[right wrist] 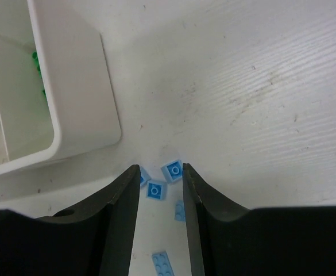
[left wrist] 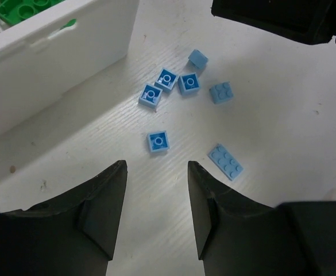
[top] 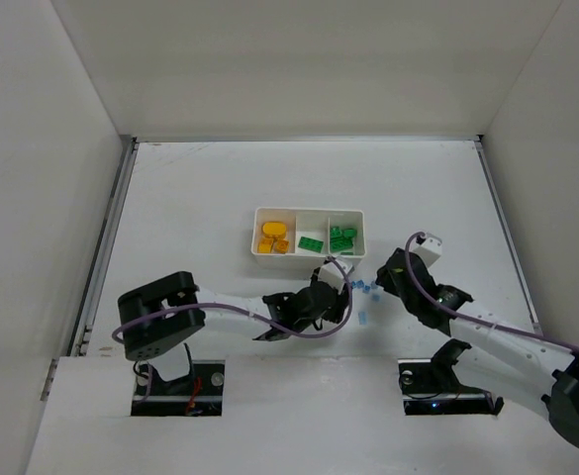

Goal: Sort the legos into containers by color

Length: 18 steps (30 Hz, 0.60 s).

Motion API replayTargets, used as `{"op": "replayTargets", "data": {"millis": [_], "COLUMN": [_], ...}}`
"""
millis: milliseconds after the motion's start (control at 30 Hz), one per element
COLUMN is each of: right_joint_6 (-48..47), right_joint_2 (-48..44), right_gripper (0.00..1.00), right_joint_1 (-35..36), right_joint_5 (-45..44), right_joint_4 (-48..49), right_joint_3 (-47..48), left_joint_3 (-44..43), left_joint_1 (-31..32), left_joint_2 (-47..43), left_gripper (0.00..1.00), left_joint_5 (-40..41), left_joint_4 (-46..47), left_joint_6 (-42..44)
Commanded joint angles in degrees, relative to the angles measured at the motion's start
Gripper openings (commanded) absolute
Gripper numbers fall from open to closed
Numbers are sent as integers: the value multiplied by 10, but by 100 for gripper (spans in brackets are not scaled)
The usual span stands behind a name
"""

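Observation:
The white three-compartment containers tray (top: 309,211) holds yellow-orange legos (top: 273,237) on the left, one green brick (top: 310,244) in the middle and several green bricks (top: 342,238) on the right. Several light blue legos (top: 363,289) lie loose on the table just in front of its right end. My left gripper (left wrist: 156,167) is open and empty, with one blue brick (left wrist: 158,141) just ahead of its tips. From the other side my right gripper (right wrist: 160,169) hangs open over the same cluster. Blue bricks (right wrist: 155,190) lie on the table in the gap between its fingers.
The tray's white wall (left wrist: 53,63) stands close on the left of the blue cluster, and its corner (right wrist: 70,86) is near the right gripper. The right gripper's black body (left wrist: 282,17) fills the far side of the left wrist view. White walls enclose the table.

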State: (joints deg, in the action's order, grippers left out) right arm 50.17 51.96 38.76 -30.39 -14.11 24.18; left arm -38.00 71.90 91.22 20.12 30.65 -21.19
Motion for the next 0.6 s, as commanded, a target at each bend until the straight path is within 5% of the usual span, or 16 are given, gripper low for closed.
{"op": "replayTargets", "data": {"millis": [0,567], "right_joint_6": [46,81], "right_joint_2": [-12,58], "right_gripper": [42,38], "right_joint_1": [7,59], "right_joint_5": [-19,1], "right_joint_4": [-27,-49], "right_joint_3": [-10,2], "left_joint_3": [-45,-103], "left_joint_1": [3,0], "left_joint_2": [30,121], "left_gripper": [44,26], "left_joint_5": [4,14], "left_joint_4": [20,-2], "left_joint_6": [23,38]}}
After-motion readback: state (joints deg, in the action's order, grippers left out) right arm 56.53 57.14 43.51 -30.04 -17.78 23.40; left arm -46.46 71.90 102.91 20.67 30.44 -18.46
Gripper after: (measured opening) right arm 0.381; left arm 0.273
